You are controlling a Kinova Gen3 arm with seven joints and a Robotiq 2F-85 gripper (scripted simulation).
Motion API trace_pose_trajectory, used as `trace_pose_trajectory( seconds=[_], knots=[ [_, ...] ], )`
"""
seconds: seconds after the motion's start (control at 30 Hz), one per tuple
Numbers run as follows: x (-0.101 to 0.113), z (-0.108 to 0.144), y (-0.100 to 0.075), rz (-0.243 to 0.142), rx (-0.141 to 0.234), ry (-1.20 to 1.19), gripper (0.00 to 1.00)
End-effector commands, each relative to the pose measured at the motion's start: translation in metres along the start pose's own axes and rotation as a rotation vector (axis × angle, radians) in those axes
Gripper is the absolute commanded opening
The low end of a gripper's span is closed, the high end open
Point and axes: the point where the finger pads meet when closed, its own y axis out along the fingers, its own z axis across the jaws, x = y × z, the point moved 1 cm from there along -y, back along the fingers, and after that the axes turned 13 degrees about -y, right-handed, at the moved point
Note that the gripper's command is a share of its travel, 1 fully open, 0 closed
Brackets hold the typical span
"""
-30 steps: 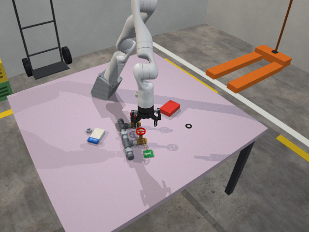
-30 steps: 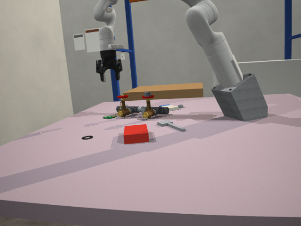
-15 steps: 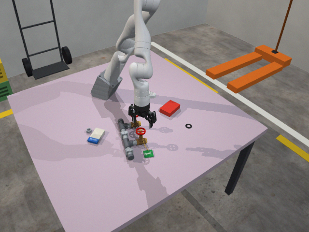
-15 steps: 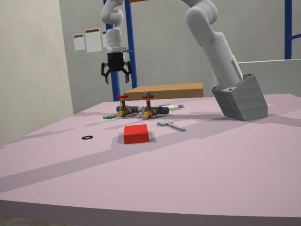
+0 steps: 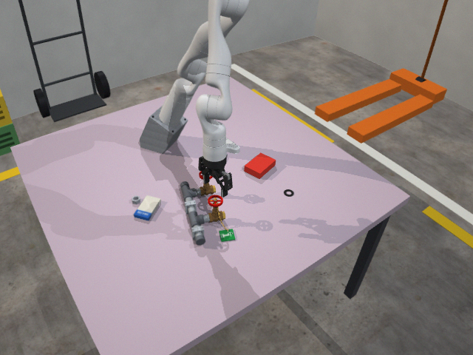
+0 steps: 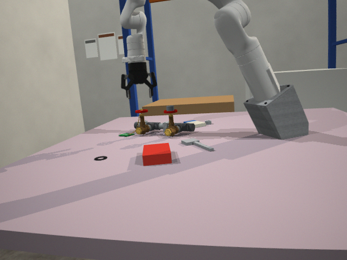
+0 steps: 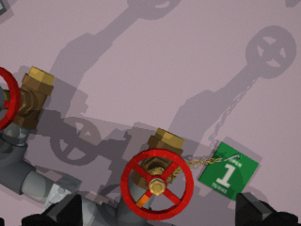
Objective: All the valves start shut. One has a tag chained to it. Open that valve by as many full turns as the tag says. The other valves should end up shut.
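Observation:
A grey pipe (image 5: 192, 211) on the table carries two brass valves with red handwheels. The nearer valve (image 5: 215, 201) has a green tag (image 5: 227, 235) chained to it; in the wrist view the tag (image 7: 229, 170) reads "1" beside its handwheel (image 7: 157, 185), which has an orange mark on one spoke. The other valve sits further along the pipe, partly hidden behind my gripper, and shows at the wrist view's left edge (image 7: 7, 98). My gripper (image 6: 138, 90) is open and empty, hanging well above the tagged valve (image 6: 141, 111). Its fingertips show at the bottom of the wrist view.
A red block (image 5: 259, 165), a black ring (image 5: 288, 190), a blue-and-white box (image 5: 147, 208) and a grey nut (image 5: 135, 199) lie around the pipe. A grey hammer (image 6: 197, 144) lies near the red block. A brown board (image 6: 190, 105) stands behind the valves.

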Motion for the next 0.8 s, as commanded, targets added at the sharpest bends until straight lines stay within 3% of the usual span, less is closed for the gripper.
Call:
trace_pose_trajectory(
  seconds=[0.0,0.37,0.77],
  knots=[
    [0.000,-0.001,0.000,-0.003,-0.002,0.024,1.00],
    [0.000,-0.001,0.002,-0.003,-0.002,0.025,1.00],
    [0.000,-0.001,0.017,-0.003,-0.002,0.024,1.00]
  ],
)
